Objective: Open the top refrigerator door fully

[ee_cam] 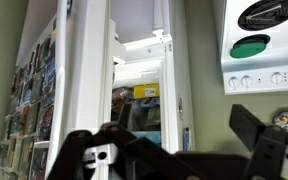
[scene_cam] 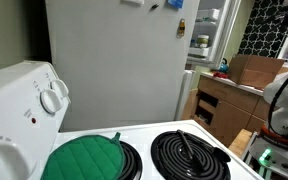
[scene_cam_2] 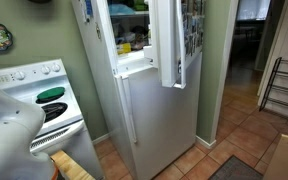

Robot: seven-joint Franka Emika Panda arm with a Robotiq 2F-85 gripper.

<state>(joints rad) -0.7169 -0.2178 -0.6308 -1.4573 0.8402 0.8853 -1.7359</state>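
The top refrigerator door (scene_cam_2: 167, 40) is a narrow white slab that stands swung out from the fridge, with magnets on its outer face. Its inner racks show in an exterior view (scene_cam: 206, 38). In the wrist view, which is upside down, the door (ee_cam: 84, 70) is at the left with the lit fridge shelves (ee_cam: 139, 95) beside it. My gripper (ee_cam: 179, 132) is open and empty. Its dark fingers sit low in the frame, apart from the door. The gripper itself shows in part in one exterior view.
The taller lower door (scene_cam_2: 159, 115) is shut. A white stove (scene_cam_2: 44, 95) with a green pot holder (scene_cam: 84, 158) stands beside the fridge's side panel (scene_cam: 114, 60). A wooden counter (scene_cam: 224, 100) and my arm (scene_cam: 284, 100) are beyond. A green wall is behind the fridge.
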